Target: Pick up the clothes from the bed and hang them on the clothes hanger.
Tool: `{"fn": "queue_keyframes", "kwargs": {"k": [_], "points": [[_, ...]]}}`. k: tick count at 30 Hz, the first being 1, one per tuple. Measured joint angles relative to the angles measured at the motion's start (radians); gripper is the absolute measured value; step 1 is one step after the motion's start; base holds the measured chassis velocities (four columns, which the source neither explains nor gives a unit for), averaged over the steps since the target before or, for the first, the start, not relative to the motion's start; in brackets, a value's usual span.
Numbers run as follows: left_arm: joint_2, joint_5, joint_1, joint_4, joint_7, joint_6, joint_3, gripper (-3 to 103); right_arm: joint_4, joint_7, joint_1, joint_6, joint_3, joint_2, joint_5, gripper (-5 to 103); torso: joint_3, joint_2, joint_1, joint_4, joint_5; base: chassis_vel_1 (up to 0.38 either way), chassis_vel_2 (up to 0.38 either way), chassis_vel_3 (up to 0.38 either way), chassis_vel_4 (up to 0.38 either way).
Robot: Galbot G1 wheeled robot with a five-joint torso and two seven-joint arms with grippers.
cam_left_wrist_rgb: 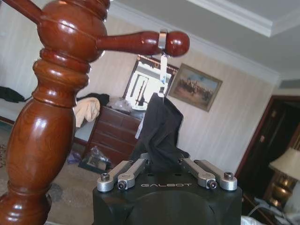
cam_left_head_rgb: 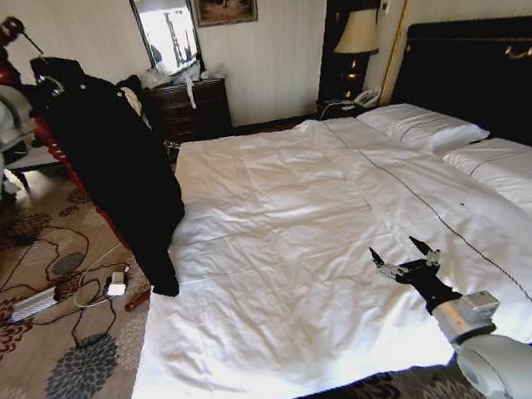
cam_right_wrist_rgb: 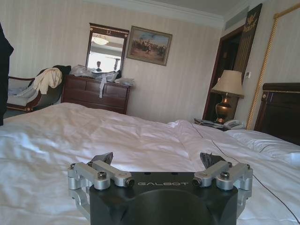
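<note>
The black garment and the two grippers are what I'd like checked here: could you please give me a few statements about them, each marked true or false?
1. The clothes lie flat in the middle of the bed. False: they hang beside the bed, from the wooden coat stand.
2. The clothes hanger has its silver hook over a peg of the stand. True.
3. The right gripper is over the white sheet, fingers open and empty. True.
4. The right gripper holds a sleeve. False: nothing is between its fingers.
5. The left gripper is up by the stand, just below the hanging garment. True.
</note>
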Motion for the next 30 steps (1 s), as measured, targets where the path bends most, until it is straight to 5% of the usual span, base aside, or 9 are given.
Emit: {"fn": "queue_keyframes", "kwargs": {"k": [2,3,5,7,19,30], "points": [[0.0,0.005,0.002,-0.003,-0.001,0.002,-0.004,23,0.0,0.0,0.0,0.0,0.0,0.0,0.0,100,0.0,0.0,0.0,-0.0001,-0.0003,0.0,0.0,0.0,0.0],[-0.005,0.028,0.002,-0.008,-0.01,0.003,-0.014,39,0.0,0.0,0.0,0.0,0.0,0.0,0.0,100,0.0,0.0,0.0,-0.0003,-0.0003,0.0,0.0,0.0,0.0],[-0.002,0.033,0.006,-0.022,-0.019,0.004,-0.022,50,0.0,0.0,0.0,0.0,0.0,0.0,0.0,100,0.0,0.0,0.0,-0.0004,-0.0001,0.0,0.0,0.0,0.0],[0.001,0.033,0.008,-0.03,-0.022,0.005,-0.025,50,0.0,0.0,0.0,0.0,0.0,0.0,0.0,100,0.0,0.0,0.0,-0.0003,-0.0002,0.0,0.0,0.0,0.0],[0.075,0.029,0.059,-0.152,-0.043,0.017,-0.078,97,0.0,0.0,0.0,0.0,0.0,0.0,0.0,100,0.0,0.0,0.0,-0.0002,-0.0001,0.0,0.0,0.0,0.0],[0.209,-0.045,0.153,-0.376,-0.066,0.011,-0.153,100,0.0,0.0,0.0,0.0,0.0,0.0,0.0,100,0.0,0.0,0.0,-0.0002,-0.0002,0.0,0.0,0.0,0.0]]}}
